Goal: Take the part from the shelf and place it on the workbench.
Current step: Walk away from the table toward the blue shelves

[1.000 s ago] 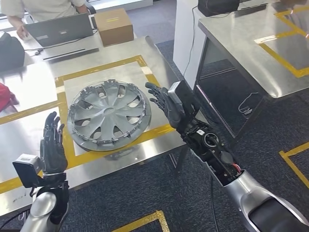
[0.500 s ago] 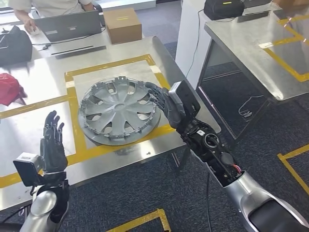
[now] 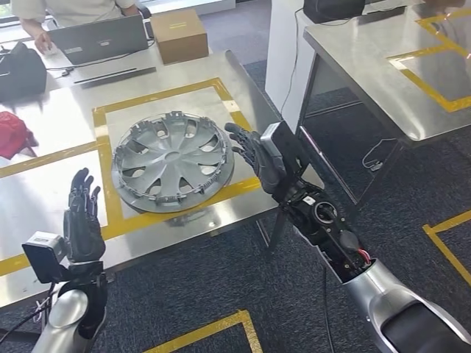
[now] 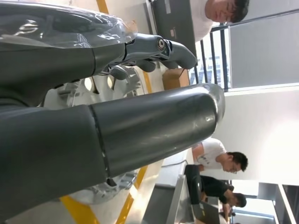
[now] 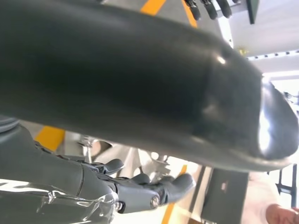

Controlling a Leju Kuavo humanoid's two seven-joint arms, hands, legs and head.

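Hands (image 3: 83, 220) (image 3: 252, 151) spread, empty, flanking hubcap (image 3: 172, 158) on workbench (image 3: 55, 191).

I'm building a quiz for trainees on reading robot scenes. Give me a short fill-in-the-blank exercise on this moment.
1. The grey hubcap lies flat inside a square of ____ tape on the steel workbench.
2. The robot's left hand holds ____.
3. The hand nearer the hubcap's rim is the robot's ____ hand.
4. Behind the hubcap, beside the laptop, sits a brown cardboard ____.

Missing words: yellow; nothing; right; box
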